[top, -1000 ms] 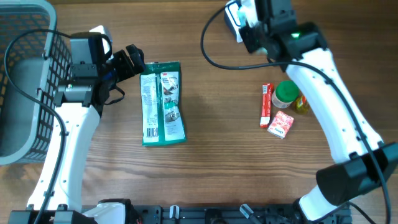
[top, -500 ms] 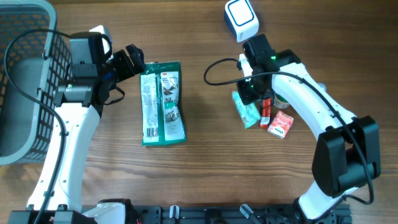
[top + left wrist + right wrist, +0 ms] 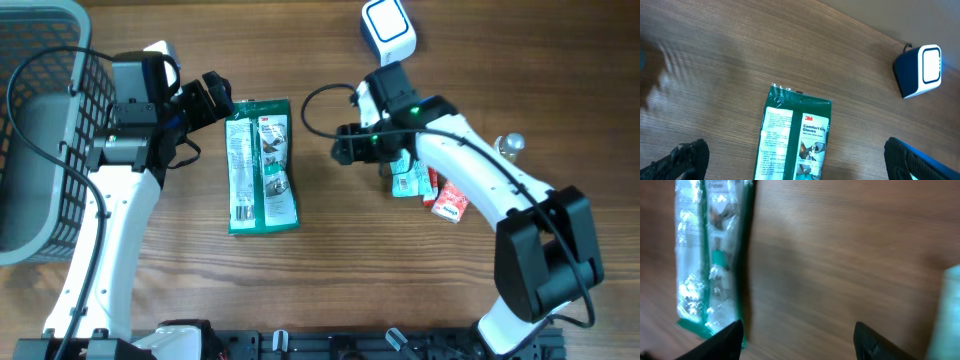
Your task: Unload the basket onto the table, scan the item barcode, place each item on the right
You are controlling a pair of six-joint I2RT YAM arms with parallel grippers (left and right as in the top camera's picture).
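**Both grippers empty, glove pack flat on the table**

Overhead: the glove pack [image 3: 262, 165], which I take to be the item, lies flat on the table [image 3: 330, 280]. Its printed face is up and its long axis runs 12 to 6 o'clock. The scanner [image 3: 388, 28] sits well apart, toward the pack's 2 o'clock. My left gripper [image 3: 222, 100] hovers at the pack's 10 o'clock corner. My right gripper [image 3: 341, 148] points at the pack from 3 o'clock, with bare wood between. A teal packet [image 3: 405, 181] lies just behind the right wrist among other small goods.

Left wrist: the fingers [image 3: 686, 157] stand as wide as they go. They hold nothing, and the pack's top end lies below them.

Right wrist: the fingers [image 3: 726, 339] are spread well apart and hold nothing. The pack shows blurred at 10 o'clock.

I judge the pack light, soft and slick. It looks like thin film that crinkles and sags, and while flat it gives no lip to get under. I would pinch the sealed top edge at 12 o'clock, clear of the white printed panel. I expect the barcode there, though I cannot read it.
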